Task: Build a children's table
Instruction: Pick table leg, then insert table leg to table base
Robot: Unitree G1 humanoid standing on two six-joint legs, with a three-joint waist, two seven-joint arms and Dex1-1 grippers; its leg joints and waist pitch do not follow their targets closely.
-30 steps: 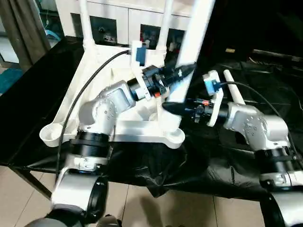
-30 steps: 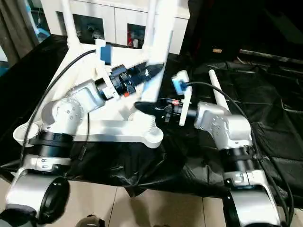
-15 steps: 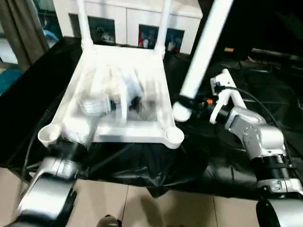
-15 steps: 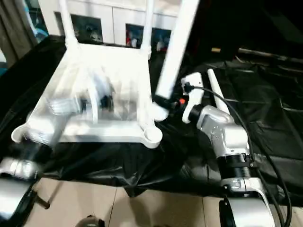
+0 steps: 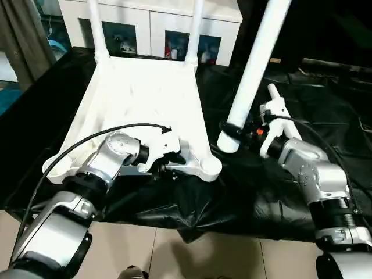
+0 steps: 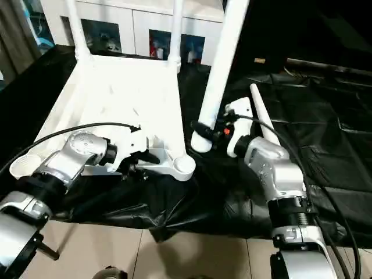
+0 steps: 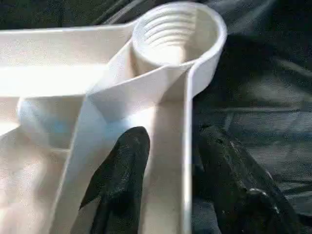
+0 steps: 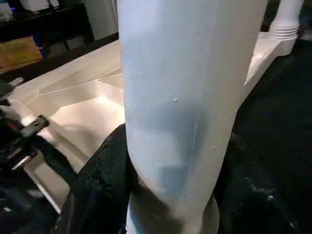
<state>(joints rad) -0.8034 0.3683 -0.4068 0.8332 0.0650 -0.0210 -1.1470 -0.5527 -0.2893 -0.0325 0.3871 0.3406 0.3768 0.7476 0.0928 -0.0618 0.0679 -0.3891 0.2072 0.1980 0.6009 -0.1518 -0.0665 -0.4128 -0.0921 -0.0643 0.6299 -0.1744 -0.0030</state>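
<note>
Head view: upturned tabletop flat on black cloth, two legs upright in far sockets. Left gripper reaching low across near edge, elbow bent. Right gripper clamping third leg, tilted, just right of near right socket.

Left wrist: fingers straddling tabletop rim, threaded socket beyond.

Right wrist: fingers pinching leg's fat end.
</note>
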